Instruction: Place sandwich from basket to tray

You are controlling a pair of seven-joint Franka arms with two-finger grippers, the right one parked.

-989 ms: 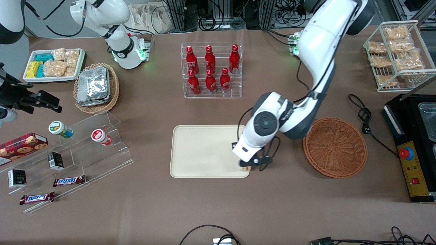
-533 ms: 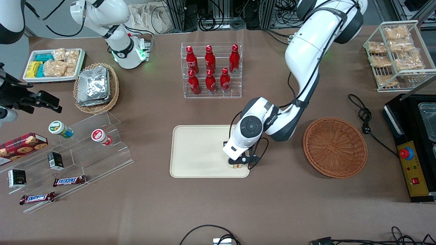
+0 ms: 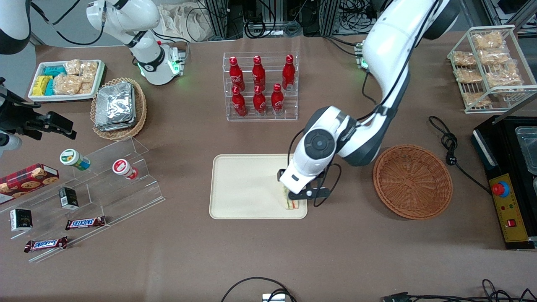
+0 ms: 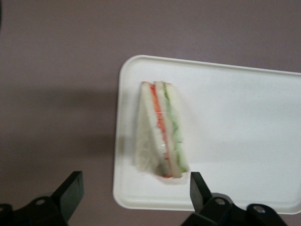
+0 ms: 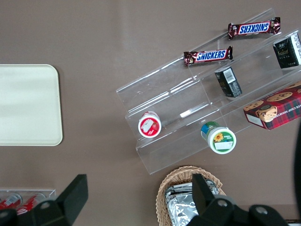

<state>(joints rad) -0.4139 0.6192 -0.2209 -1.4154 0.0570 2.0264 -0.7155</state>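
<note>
The sandwich [image 3: 290, 203], a pale wedge with orange and green filling, lies on the cream tray [image 3: 247, 184] close to its corner nearest the front camera, at the basket's end. The left wrist view shows the sandwich [image 4: 162, 132] lying on the tray [image 4: 235, 141] near its rim. My left gripper [image 3: 303, 194] is rising well above the sandwich, open and empty, with its fingers [image 4: 74, 184] wide apart and clear of the bread. The reddish-brown basket [image 3: 413, 181] stands empty beside the tray, toward the working arm's end.
A clear rack of red bottles [image 3: 260, 86] stands farther from the front camera than the tray. A lighter wicker basket of foil packets [image 3: 118, 108], a white snack tray [image 3: 67, 79] and an acrylic shelf [image 3: 105, 184] lie toward the parked arm's end. A black appliance [image 3: 512, 176] and a cable [image 3: 449, 142] are near the basket.
The gripper carried the sandwich low over the tray's corner, let it go and rose. The sandwich now lies free on the tray.
</note>
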